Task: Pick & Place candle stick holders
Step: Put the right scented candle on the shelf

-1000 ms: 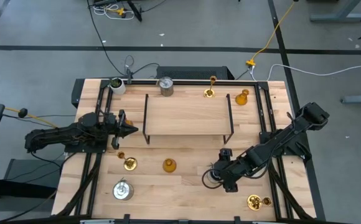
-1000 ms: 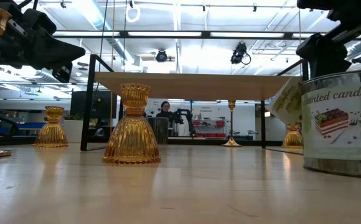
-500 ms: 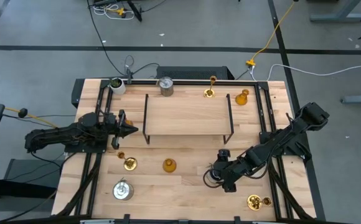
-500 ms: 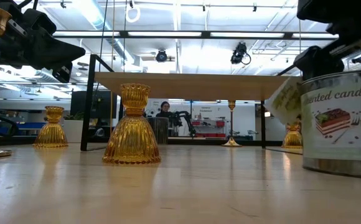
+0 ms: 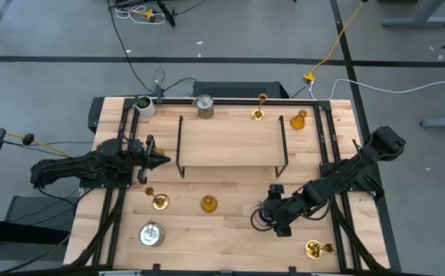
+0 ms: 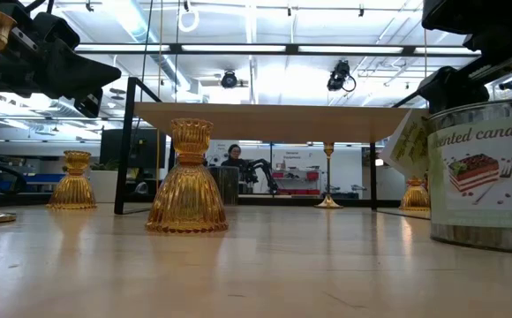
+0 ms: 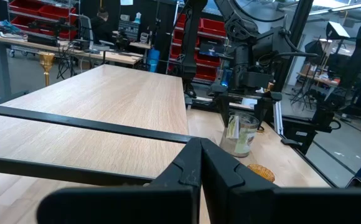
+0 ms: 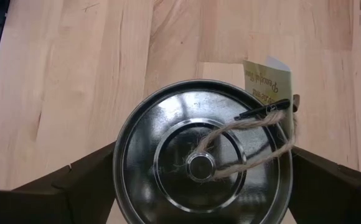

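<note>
A robotics lab: red parts bins (image 7: 31,7), workbenches, ceiling strip lights (image 6: 265,49) (another robot arm (image 6: 260,168) beyond).

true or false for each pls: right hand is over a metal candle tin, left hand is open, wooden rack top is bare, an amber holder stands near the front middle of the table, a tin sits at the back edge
1. The right hand is down over a silver candle tin, a finger on each side. True.
2. The left hand is open. False: its fingers are shut together, holding nothing.
3. The wooden rack has a holder on its top. False: its top is bare; the holders stand on the table around it.
4. An amber glass holder stands in front of the rack. True.
5. No tin is at the back edge. False: a second silver tin stands there, behind the rack.
</note>
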Tool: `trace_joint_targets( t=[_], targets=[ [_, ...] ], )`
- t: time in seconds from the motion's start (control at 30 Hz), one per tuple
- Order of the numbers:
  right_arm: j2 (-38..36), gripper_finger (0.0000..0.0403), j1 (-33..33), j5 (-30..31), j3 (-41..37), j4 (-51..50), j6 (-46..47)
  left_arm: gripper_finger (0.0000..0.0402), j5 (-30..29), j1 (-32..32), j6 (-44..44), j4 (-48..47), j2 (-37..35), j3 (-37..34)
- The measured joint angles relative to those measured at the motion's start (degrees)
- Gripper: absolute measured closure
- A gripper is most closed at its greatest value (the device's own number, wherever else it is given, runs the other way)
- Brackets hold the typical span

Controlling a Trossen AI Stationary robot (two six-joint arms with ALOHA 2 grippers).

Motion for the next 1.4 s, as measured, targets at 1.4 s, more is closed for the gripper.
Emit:
trace_joint_targets(
  t=[1.4],
  targets=[
    [0.07,0.0039,-6.82,-0.2,14.8,-12.74,-6.43,0.0394,0.0,0.0,0.0,-0.02,0.0,-0.02]
  ],
)
